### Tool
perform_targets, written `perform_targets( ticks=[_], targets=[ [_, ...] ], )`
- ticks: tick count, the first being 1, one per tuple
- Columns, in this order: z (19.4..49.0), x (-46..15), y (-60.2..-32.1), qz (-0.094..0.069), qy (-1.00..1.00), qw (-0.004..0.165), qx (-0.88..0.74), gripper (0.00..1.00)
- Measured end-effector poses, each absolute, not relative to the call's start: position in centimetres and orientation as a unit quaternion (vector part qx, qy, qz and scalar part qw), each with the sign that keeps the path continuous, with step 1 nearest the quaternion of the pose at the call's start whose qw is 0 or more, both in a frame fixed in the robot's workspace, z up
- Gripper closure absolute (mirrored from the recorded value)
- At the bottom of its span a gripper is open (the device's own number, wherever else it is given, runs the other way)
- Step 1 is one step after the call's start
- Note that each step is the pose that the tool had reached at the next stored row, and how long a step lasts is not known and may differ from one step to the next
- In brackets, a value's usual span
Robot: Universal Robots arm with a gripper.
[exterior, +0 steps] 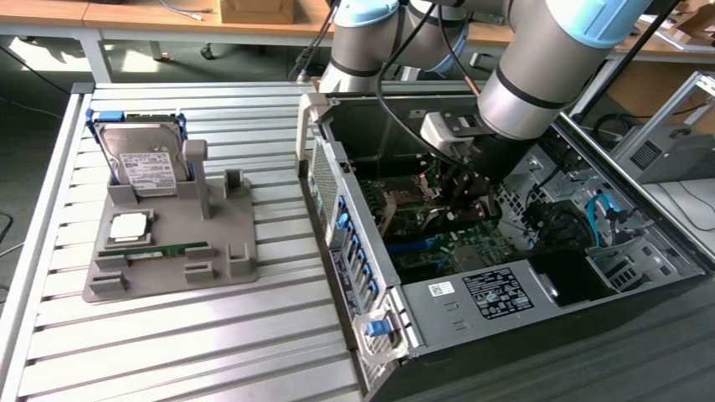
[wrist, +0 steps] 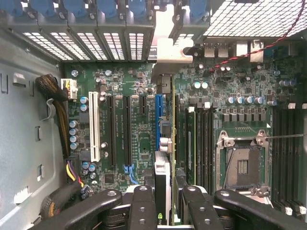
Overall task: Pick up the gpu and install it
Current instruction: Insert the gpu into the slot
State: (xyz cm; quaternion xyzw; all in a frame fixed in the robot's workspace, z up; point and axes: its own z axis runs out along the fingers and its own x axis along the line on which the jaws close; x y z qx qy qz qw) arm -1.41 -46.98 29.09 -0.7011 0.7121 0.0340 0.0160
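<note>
The gripper [wrist: 168, 203] clamps the gpu [wrist: 165, 167] edge-on between half-closed jaws; its long axis runs straight ahead, alongside the blue slot [wrist: 159, 108].

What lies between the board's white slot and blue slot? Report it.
Wrist view: two long black slots and a short black one lie between the white slot and the blue slot.

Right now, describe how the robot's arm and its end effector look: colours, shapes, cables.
The arm is a thick silver-grey metal tube with black bands and light-blue plastic joint caps. Thin black cables run loose beside it. A pale grey boxy bracket sits at the wrist. The end effector is black, with rounded linked fingers studded with round screw heads.
</note>
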Motion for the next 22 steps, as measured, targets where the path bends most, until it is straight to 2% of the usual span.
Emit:
perform_targets(
  ticks=[22],
  targets=[
    [28.97,-2.39,-46.90,0.034,0.712,0.016,-0.701,0.73]
  ],
)
